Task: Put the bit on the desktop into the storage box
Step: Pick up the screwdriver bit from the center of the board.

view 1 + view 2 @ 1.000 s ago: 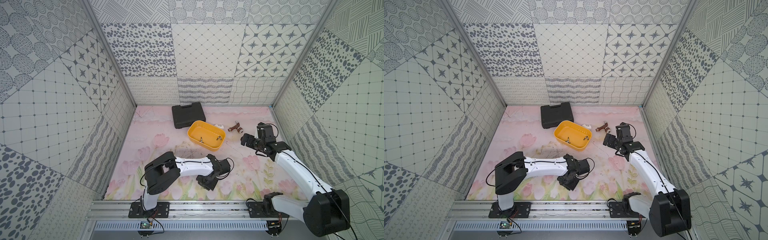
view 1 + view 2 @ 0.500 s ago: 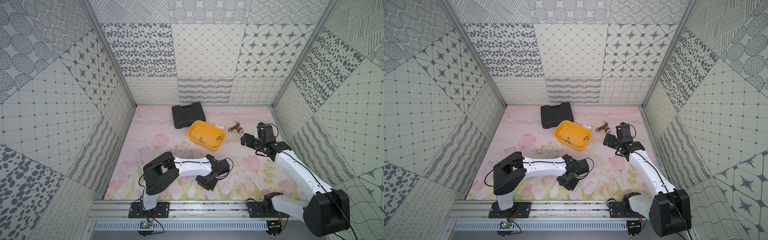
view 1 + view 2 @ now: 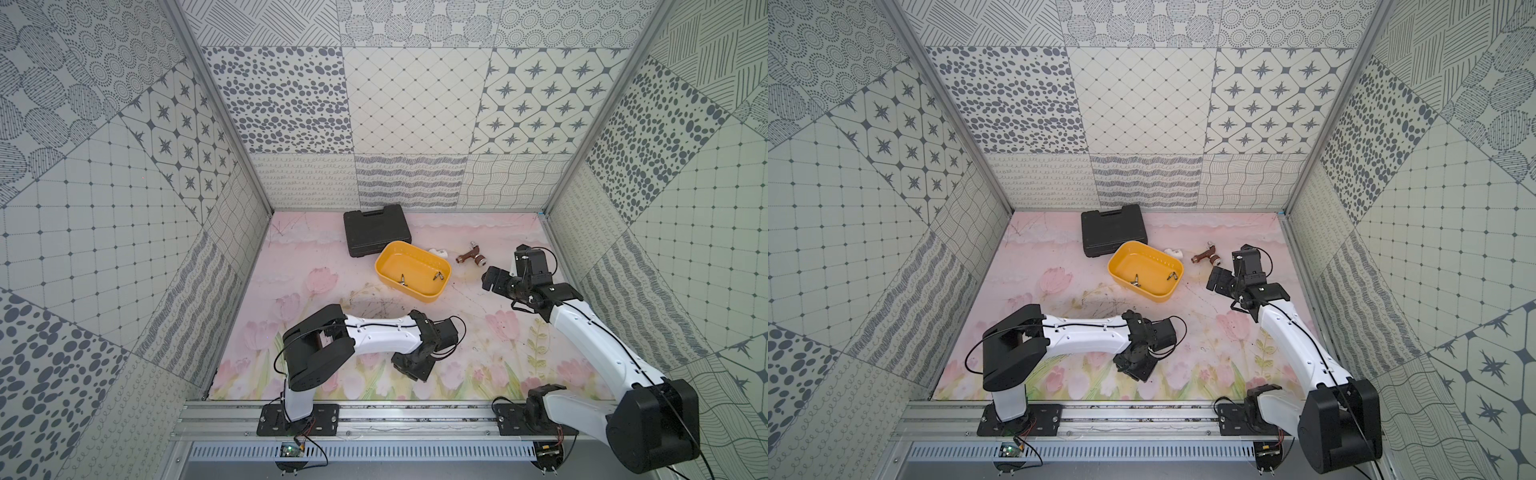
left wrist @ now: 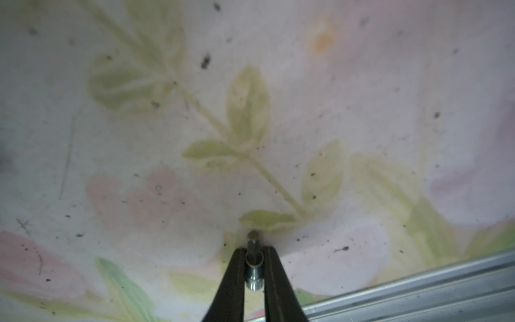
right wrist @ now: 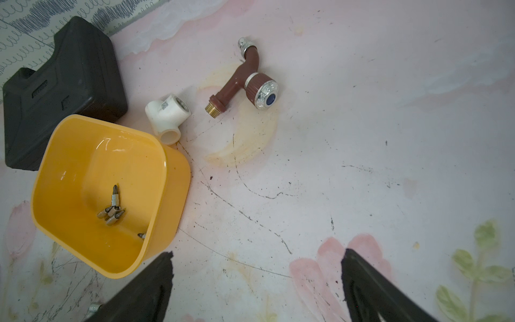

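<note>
The left wrist view shows a small silver bit pinched between the black fingers of my left gripper, right at the flowered mat. In both top views this gripper points down near the table's front middle and hides the bit. The yellow storage box stands farther back, with several bits lying inside. My right gripper hovers open to the right of the box, holding nothing.
A black tool case lies behind the box. Beside the box are a white pipe elbow and a brown tap. A metal rail runs along the front edge, close to my left gripper.
My left gripper's jaws have closed in on the bit. Both arms stay almost where they were.
</note>
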Controlling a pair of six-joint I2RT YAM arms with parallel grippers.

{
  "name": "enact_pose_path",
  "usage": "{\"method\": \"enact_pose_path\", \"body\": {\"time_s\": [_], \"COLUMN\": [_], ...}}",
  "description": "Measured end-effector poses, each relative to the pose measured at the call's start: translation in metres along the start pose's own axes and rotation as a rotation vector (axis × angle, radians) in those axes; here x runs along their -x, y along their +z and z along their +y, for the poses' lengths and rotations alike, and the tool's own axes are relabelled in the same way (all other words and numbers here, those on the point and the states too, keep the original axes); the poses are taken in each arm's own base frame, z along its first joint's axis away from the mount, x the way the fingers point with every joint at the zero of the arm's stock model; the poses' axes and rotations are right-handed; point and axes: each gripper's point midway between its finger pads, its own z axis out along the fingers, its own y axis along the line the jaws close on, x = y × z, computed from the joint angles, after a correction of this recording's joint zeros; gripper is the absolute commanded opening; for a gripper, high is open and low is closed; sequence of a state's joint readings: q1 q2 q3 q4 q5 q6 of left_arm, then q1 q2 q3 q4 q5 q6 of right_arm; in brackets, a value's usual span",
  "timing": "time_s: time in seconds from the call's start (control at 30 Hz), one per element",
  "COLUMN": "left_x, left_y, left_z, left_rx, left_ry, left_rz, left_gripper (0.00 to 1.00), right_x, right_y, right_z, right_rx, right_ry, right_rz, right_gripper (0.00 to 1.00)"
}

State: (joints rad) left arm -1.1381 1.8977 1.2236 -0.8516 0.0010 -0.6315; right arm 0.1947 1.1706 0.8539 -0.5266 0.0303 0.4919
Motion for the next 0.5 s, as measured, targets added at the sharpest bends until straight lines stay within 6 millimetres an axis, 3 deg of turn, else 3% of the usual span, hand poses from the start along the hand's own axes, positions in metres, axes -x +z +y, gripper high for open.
{"method": "enact_pose_path", "body": {"time_s": [0.27,0.5], "left_x": [0.002,0.016], "left_y": [-0.002,-0.015], "left_z": [0.002,0.020], "left_rx": [-0.005,0.019], "left_ry": [-0.007,-0.038], "left_rz": [-0.009,-0.070], "left_gripper": [0.13,0.13], "right_x": [0.002,0.004], "right_y": [-0.005,-0.008], "right_z": [0.001,0.001], "right_rx": [0.007,0.014], "right_ry": [0.003,0.004], "right_rz": [-0.015,-0.028], "right_gripper": [0.96,0.97]}}
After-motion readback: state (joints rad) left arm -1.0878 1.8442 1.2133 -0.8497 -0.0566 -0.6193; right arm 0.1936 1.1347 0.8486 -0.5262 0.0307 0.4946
